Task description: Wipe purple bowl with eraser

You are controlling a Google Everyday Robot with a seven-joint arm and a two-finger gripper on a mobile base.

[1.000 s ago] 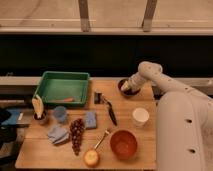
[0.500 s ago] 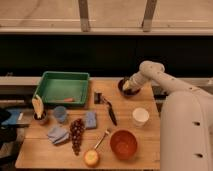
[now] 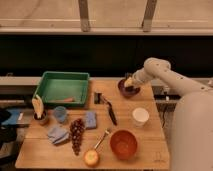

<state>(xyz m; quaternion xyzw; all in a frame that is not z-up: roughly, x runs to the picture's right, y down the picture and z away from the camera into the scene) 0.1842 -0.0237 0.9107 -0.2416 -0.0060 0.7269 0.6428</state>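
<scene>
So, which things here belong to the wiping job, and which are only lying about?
Job: purple bowl; tool over that bowl; pale block at its tip, probably the eraser.
Lying about: green tray; white cup; orange bowl; grapes.

Pincer [image 3: 129,83] at purple bowl [image 3: 127,91]; white cup [image 3: 140,116] near.

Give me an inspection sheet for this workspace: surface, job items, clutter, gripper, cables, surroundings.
Surface: wooden table, crowded.
Job's things: purple bowl near the far right corner; pale object, probably the eraser, at the gripper above it.
Clutter: green tray, white cup, orange bowl, grapes, blue cloth, black-handled tool.
Gripper: gripper over the purple bowl.
Cables: nothing seen.
Surroundings: dark wall behind the table.
</scene>
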